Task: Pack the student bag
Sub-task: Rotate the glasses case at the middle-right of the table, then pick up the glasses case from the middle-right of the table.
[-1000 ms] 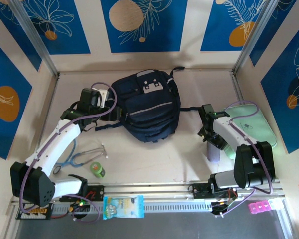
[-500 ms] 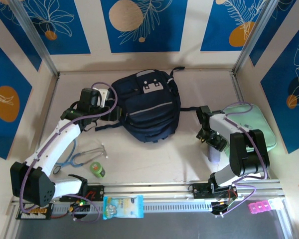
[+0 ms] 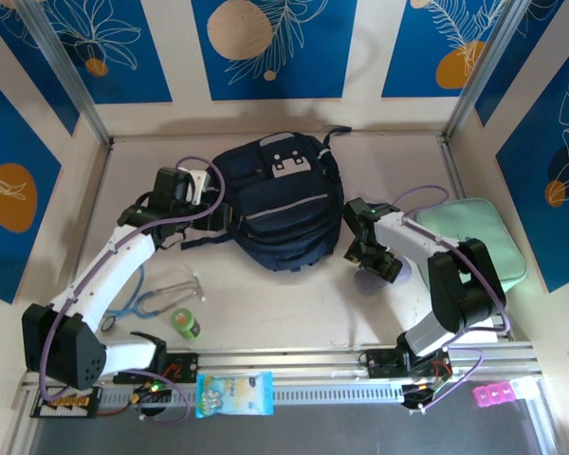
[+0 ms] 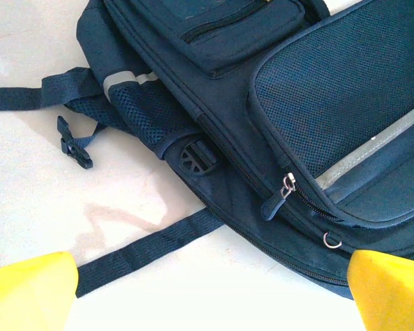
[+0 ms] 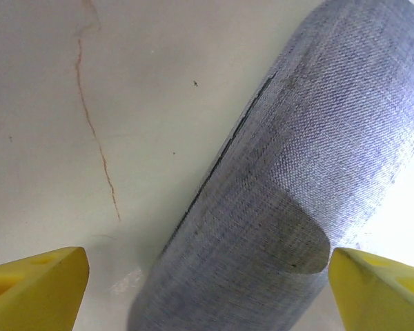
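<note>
Student bag (image 3: 280,204) lies flat in the middle of the tabletop (image 3: 284,313), navy, front side up, with its grey-white patch toward the far wall. A dark strap trails off each side. My left wrist view sits right over one corner of it: mesh pocket, reflective grey trim, a round buckle (image 4: 196,155), and a zip pull (image 4: 286,186) lying on the seam of the front compartment, which is zipped closed there.

Left gripper (image 4: 208,289) hovers at the bag's left flank, fingers spread wide with nothing between them but a strap on the tabletop and the bag's edge below.

Right gripper (image 5: 207,289) is just off the bag's right side, low over the tabletop, fingers also spread wide. A grey woven fabric roll (image 5: 290,158) lies slantwise between them. Bare tabletop shows between one finger and the roll. The other finger sits right at the roll's long side, and I cannot tell whether it touches.

Further right, a mint-green flat case (image 3: 474,237) lies beside my right arm. Near my left arm lie a stethoscope (image 3: 161,299) and a small green tape roll (image 3: 185,322). A snack packet (image 3: 234,393) rests on the front rail.
</note>
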Controlling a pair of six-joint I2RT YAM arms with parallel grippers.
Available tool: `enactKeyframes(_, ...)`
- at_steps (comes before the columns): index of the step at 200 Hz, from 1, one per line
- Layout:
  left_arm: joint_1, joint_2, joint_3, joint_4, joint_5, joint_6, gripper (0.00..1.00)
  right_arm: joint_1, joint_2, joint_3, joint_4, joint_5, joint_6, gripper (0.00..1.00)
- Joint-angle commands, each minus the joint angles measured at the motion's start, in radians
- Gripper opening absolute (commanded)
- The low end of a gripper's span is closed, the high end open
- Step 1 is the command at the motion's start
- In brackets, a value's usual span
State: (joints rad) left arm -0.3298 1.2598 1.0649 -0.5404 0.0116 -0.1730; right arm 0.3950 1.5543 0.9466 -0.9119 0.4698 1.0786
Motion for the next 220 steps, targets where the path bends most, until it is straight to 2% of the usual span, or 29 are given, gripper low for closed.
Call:
enactKeyframes(1,0.011,0.008,0.009,-0.018,0.030,0.022,1.00,-0.018,-0.059,0.000,-0.060,-0.005,0.035,0.90)
enactKeyframes(36,0.012,0.019,0.015,-0.020,0.050,0.017,1.00,-0.050,-0.135,-0.069,-0.031,-0.048,0.067,0.91)
enactKeyframes(70,0.013,0.026,0.023,-0.023,0.062,0.015,1.00,-0.109,-0.105,-0.113,0.051,-0.143,0.090,0.99)
enactKeyframes(122,0.012,0.027,0.019,-0.027,0.063,0.018,1.00,-0.111,-0.108,-0.140,0.021,-0.128,0.181,0.99)
enactKeyframes(167,0.011,0.036,0.024,-0.023,0.075,0.016,1.00,-0.110,-0.119,-0.199,0.080,-0.159,0.205,1.00)
enactKeyframes(211,0.012,0.056,0.062,-0.041,0.108,0.019,1.00,-0.115,-0.114,-0.230,0.162,-0.135,0.213,0.87)
enactKeyframes(220,0.012,0.064,0.080,-0.049,0.125,0.024,1.00,-0.118,-0.108,-0.232,0.172,-0.133,0.209,0.82)
